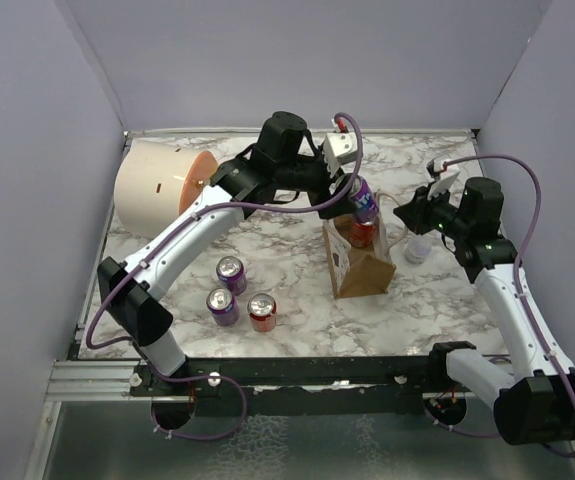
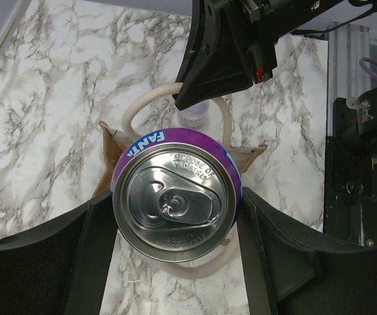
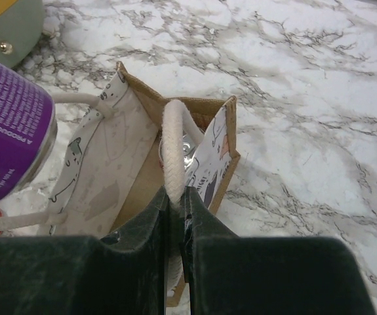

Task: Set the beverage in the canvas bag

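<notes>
The left gripper (image 2: 175, 203) is clamped on a purple Fanta can (image 1: 365, 200), 1 finger on each side of its body, holding it tilted with the silver top facing the wrist camera. The can hangs directly over the open mouth of the canvas bag (image 1: 365, 275), above the rim and not yet inside. The bag stands upright on the marble table (image 1: 447, 300), just toward 3 o'clock from the table's middle. A red can (image 1: 364, 234) already sits in it, its top showing between the printed inner walls. At the bag's 3 o'clock side the right gripper (image 3: 177, 203) is pinched tight on 1 white handle (image 3: 174, 138), which rises from between the fingers and arches over the opening. The other handle loops out under the purple can on the 9 o'clock side. 3 loose cans (image 1: 237, 295), 2 purple and 1 red, stand together at 8 o'clock from the bag, well apart from it. A cream cylinder (image 1: 152, 185) with an orange face lies at the table's 10 o'clock corner.
</notes>
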`<action>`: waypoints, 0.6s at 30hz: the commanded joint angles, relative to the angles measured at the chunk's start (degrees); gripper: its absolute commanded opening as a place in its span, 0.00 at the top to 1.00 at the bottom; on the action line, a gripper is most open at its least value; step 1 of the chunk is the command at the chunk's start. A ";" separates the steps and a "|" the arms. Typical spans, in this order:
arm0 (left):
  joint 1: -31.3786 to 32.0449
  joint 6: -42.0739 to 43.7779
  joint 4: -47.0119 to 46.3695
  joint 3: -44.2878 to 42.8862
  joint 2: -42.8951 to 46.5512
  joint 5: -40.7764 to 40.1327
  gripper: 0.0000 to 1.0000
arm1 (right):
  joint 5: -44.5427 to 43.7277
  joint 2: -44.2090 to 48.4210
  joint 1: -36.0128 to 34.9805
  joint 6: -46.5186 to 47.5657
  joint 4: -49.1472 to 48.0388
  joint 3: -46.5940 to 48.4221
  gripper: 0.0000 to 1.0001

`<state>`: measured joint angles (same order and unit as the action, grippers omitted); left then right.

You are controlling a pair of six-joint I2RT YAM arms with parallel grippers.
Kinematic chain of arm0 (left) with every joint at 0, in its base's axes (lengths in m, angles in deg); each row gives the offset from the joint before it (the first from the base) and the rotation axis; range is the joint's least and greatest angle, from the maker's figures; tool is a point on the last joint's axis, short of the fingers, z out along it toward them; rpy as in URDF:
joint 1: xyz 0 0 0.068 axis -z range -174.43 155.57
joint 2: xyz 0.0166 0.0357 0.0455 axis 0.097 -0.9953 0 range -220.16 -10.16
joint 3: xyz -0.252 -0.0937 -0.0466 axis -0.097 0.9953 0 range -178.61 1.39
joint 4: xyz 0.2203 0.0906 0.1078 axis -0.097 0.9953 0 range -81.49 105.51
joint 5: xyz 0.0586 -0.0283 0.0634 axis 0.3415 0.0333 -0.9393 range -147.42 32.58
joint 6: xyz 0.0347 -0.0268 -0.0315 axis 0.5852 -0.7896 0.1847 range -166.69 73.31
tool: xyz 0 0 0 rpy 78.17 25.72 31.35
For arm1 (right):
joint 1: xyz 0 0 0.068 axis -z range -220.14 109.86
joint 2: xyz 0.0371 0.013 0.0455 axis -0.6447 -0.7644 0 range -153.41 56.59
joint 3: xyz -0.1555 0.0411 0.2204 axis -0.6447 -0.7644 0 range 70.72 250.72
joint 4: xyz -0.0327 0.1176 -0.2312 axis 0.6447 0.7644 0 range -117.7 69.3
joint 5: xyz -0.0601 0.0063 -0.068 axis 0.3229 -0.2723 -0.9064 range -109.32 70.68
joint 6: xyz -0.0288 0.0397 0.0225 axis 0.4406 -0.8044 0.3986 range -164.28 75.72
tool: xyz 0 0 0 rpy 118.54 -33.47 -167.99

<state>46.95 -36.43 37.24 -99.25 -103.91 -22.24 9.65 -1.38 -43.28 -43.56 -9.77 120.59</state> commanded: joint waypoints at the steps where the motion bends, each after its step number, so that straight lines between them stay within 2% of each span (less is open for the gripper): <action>1: 1.00 -2.77 -8.75 -5.22 -2.26 3.57 1.00 | -2.44 1.84 1.07 0.05 -1.57 -1.26 0.99; 8: 1.92 -4.32 -10.93 -3.84 -5.56 1.55 1.00 | -2.78 2.75 1.90 -0.68 -1.76 -1.86 0.99; 18: 3.50 1.11 -9.58 -0.20 -8.27 -1.30 1.00 | -3.75 4.76 3.05 -0.88 -3.30 -3.46 0.99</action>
<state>49.36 -37.96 32.52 -99.53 -111.80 -22.39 7.77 1.50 -41.18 -44.05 -10.31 118.75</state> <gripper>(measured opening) 0.675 0.091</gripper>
